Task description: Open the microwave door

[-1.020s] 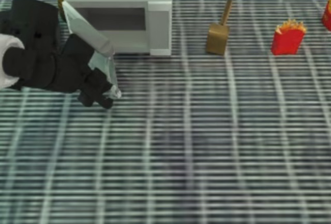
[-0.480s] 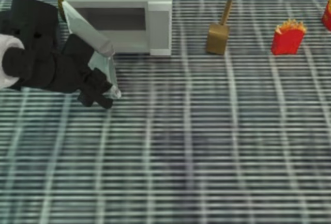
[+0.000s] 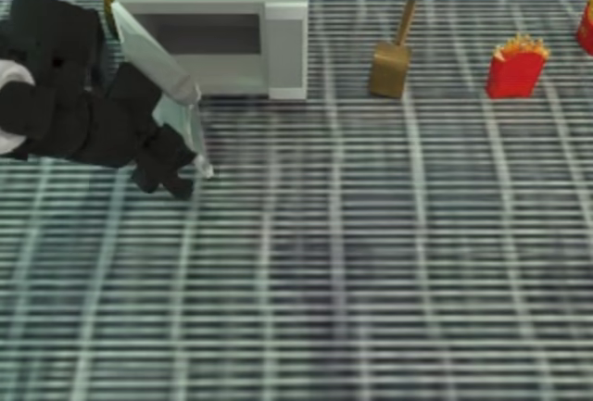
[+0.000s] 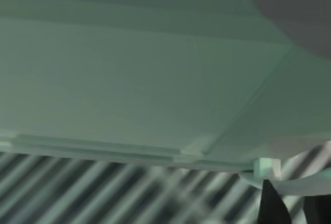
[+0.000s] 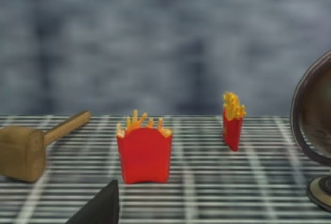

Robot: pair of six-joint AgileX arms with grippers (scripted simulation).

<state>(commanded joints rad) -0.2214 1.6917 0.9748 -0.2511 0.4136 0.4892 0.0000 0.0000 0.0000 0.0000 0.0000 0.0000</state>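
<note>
- At the far left of the tabletop (image 3: 371, 281), our left hand (image 3: 181, 171) sits at the free outer edge of the microwave door (image 3: 165, 77); we cannot tell from the top view whether its fingers grip the panel or only rest against it.
- In the left wrist view the pale door panel (image 4: 129, 79) fills almost the whole picture, with two dark fingertips (image 4: 274, 206) just under its corner.
- The microwave door stands swung out from the microwave (image 3: 222, 21), angled toward the front right, its hinge at the oven's left side and the cavity showing behind it.
- The microwave stands at the back left of the tabletop, its narrow control strip (image 3: 287, 49) on its right.
- To the right, a brown mallet (image 3: 393, 54) lies apart from the oven.
- Farther right stands a red carton of fries (image 3: 516, 68), with a second one (image 3: 586, 21) at the right edge.
- Our right hand appears only as a dark tip (image 5: 101, 208) in its wrist view, and we cannot tell its state.
</note>
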